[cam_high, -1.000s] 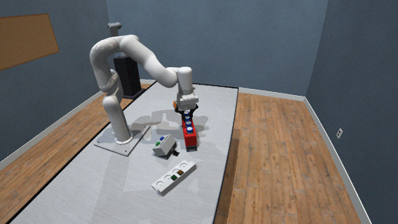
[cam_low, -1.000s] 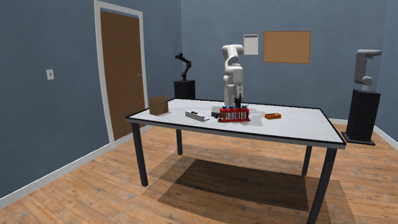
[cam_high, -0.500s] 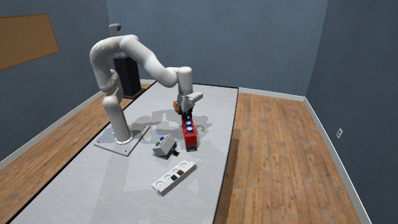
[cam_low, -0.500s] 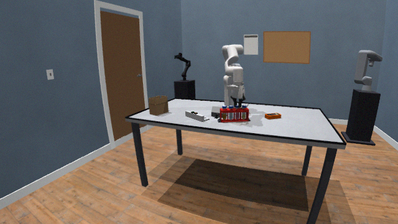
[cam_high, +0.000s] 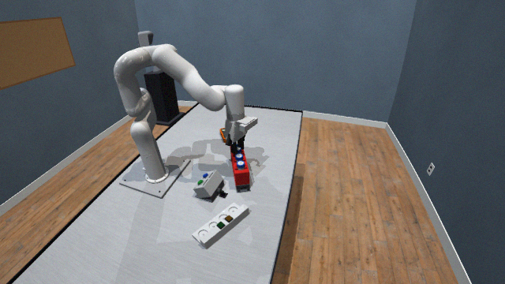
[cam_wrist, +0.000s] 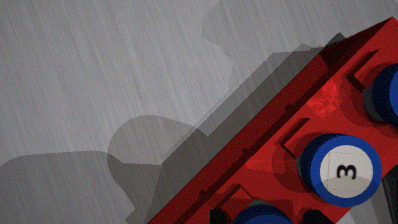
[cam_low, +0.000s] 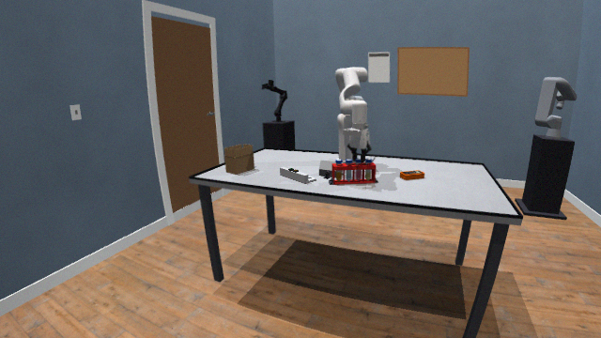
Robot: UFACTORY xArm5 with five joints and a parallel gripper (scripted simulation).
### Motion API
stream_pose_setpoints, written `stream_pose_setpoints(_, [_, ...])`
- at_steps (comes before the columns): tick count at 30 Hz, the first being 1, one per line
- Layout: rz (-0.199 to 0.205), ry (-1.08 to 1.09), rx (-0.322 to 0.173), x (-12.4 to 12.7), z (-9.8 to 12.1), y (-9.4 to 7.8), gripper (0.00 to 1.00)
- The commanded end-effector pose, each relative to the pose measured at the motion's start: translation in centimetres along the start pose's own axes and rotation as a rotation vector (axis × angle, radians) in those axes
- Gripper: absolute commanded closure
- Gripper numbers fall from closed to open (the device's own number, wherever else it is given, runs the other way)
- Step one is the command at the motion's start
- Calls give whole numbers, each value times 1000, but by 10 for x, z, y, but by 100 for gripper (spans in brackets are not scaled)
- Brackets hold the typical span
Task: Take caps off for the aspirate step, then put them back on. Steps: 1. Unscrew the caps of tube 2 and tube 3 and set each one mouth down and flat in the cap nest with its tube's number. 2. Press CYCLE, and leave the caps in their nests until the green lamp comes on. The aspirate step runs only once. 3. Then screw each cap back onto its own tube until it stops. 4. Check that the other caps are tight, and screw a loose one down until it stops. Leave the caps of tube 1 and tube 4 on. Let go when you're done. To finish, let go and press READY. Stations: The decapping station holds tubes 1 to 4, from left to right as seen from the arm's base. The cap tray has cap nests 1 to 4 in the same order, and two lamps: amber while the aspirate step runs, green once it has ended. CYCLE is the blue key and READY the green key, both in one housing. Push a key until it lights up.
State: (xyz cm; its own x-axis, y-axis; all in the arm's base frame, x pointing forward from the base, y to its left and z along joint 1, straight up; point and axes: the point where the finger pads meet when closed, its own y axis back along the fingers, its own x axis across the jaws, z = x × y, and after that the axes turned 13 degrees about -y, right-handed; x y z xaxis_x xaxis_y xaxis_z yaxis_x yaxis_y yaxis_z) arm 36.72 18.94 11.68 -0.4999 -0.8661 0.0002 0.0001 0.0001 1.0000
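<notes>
Top view:
- Red rectangular tube rack (cam_high: 241,173) on the grey table top (cam_high: 118,244), at 3 o'clock from the pale grey key housing (cam_high: 208,185).
- Round blue key (cam_high: 205,175) and round green key (cam_high: 200,181) on the housing's top face.
- White oblong cap tray (cam_high: 205,237) at 6 o'clock from the housing. Round nests in a row, with two small square lamps (cam_high: 224,221) among them. Cannot tell whether either lamp is lit.
- White arm's dark two-finger gripper (cam_high: 237,149) pointing straight down over the rack's 12 o'clock end.

Wrist view:
- Blue-rimmed white cap numbered 3 (cam_wrist: 346,170) seated on its tube in the rack.
- Another blue cap (cam_wrist: 387,92) at 1 o'clock from it, cut by the frame edge.
- A third blue cap (cam_wrist: 262,214) at 7 o'clock from cap 3, between two dark fingertips.
- Jaws about half open, straddling that third cap without clamping it. Nothing held.

Exterior view:
- Clear tubes (cam_low: 353,174) upright in the rack, with coloured liquid inside.
</notes>
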Motion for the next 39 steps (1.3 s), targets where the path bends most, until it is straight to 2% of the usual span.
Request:
stream_pose_setpoints(1, [-4,-83,2,-1,-1,1,54])
stream_pose_setpoints(3, [-4,-250,2,-1,-1,1,54])
stream_pose_setpoints(5, [-4,-250,2,-1,-1,1,54])
stream_pose_setpoints(7, [-4,-417,1,-1,-1,1,54])
stream_pose_setpoints(20, [-4,-1059,0,-1,-1,1,54])
stream_pose_setpoints(22, [-4,-1059,0,-1,-1,1,54])
stream_pose_setpoints(24, [-4,-1247,0,-1,-1,1,54])
stream_pose_setpoints(31, [-4,-1571,-1,-1,-1,1,54])
stream_pose_setpoints(39, [-4,-1571,-1,-1,-1,1,54])
